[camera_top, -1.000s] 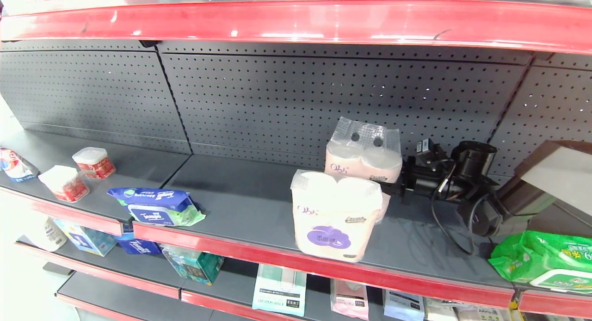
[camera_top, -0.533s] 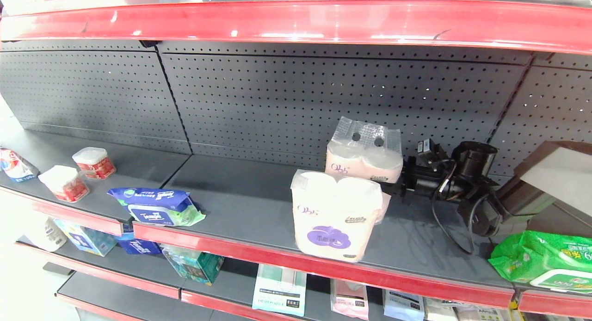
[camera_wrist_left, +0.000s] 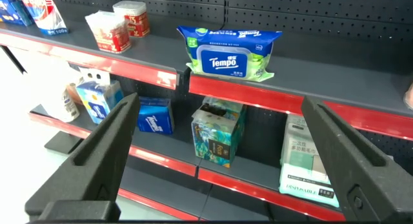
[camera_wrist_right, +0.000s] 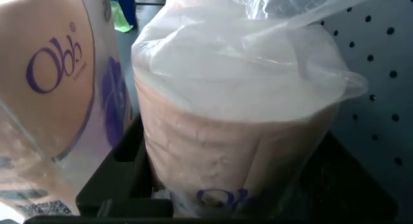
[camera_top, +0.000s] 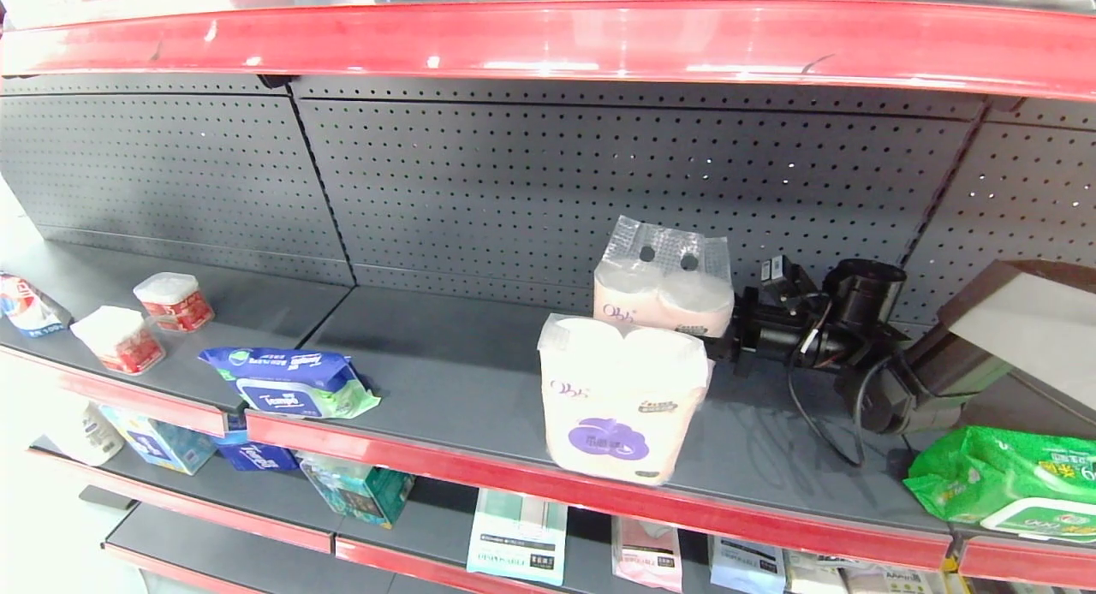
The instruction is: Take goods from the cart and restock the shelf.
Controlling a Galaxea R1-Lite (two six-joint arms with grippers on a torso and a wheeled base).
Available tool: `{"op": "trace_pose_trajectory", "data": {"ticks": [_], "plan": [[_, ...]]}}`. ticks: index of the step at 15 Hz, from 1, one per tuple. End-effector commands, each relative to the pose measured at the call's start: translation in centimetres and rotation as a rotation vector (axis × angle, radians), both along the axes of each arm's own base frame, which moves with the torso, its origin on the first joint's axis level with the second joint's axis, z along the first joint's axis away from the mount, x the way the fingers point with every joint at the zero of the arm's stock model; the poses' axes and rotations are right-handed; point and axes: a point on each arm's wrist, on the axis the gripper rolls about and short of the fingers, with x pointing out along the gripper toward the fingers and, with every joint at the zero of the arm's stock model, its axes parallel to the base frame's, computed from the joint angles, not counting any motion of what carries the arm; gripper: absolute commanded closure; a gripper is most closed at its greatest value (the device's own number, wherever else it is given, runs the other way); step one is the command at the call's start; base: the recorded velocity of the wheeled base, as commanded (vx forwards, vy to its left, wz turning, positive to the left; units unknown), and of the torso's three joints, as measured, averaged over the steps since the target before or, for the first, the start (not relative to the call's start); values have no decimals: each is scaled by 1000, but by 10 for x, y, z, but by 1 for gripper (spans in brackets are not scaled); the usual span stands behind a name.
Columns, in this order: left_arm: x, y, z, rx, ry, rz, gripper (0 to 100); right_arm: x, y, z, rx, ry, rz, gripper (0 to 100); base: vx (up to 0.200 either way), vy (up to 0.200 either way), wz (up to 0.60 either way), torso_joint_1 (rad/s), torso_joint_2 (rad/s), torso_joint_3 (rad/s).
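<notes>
Right arm [camera_top: 993,329]: forearm link boxy, with a pale grey flat face and dark brown-black edging. Wrist section all black: rounded joint housing, 1 upright cylindrical motor can [camera_top: 865,293], and a small boxy camera module [camera_top: 781,273] on top. 1 thick black cable [camera_top: 812,433] hangs in a loose loop under the wrist. Thinner red and white wires [camera_top: 815,337] run beside the cylinder.

Right gripper [camera_top: 728,347]: matte black. In the right wrist view its 2 fingers [camera_wrist_right: 119,172] are dark moulded plastic with squared edges.

Left gripper [camera_wrist_left: 219,108]: 2 fingers [camera_wrist_left: 97,159], matte black, long wedge shape, with a stepped ridge along each inner face and a slightly grainy surface.
</notes>
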Motion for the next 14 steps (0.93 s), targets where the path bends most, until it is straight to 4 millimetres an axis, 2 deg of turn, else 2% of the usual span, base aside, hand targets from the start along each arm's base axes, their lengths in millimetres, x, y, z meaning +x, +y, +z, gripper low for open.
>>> {"op": "trace_pose_trajectory", "data": {"ticks": [1,7,10,14], "plan": [[0,0,0,0,0,1,0,3,3,1,2,-13,5,100,0,0,0,0,0,0],[0,0,0,0,0,1,0,5,3,3,5,-16,1,100,0,0,0,0,0,0],[0,0,0,0,0,1,0,3,3,-7,1,14,2,100,0,0,0,0,0,0],[0,0,0,0,0,1,0,8,12,-6,4,-2,16,100,0,0,0,0,0,0]]}}
